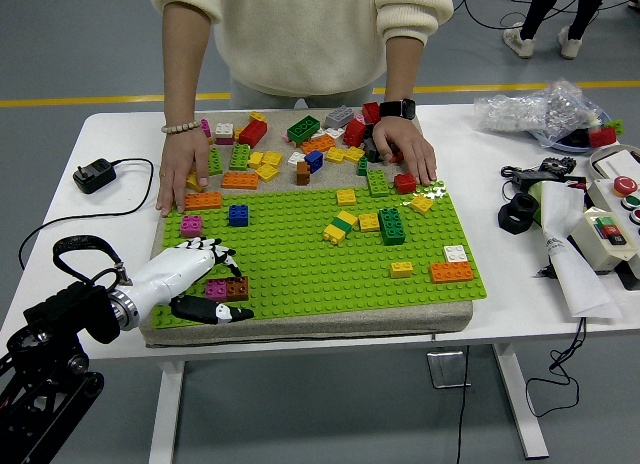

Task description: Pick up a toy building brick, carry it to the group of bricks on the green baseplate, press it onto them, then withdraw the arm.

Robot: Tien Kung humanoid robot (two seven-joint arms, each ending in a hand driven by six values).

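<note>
A pink-and-brown brick pair [227, 288] sits pressed on the green baseplate [300, 264] near its front left corner. My left hand [205, 280], white with black fingertips, lies just left of the pair; its fingers [216, 250] are spread above the pair and its thumb [212, 311] lies below, holding nothing. More bricks stand on the plate: a yellow and green cluster [366, 223], a blue brick [238, 215], a pink one [191, 225] and an orange one [452, 272]. Loose bricks [300, 144] are piled behind the plate. My right arm is out of view.
A person stands at the far side, one hand [180, 179] flat at the plate's back left corner, the other hand [405, 154] resting on the loose bricks. A black charger [97, 174] lies at the left. A control box [612, 229], black parts [520, 212] and a plastic bag [540, 109] crowd the right.
</note>
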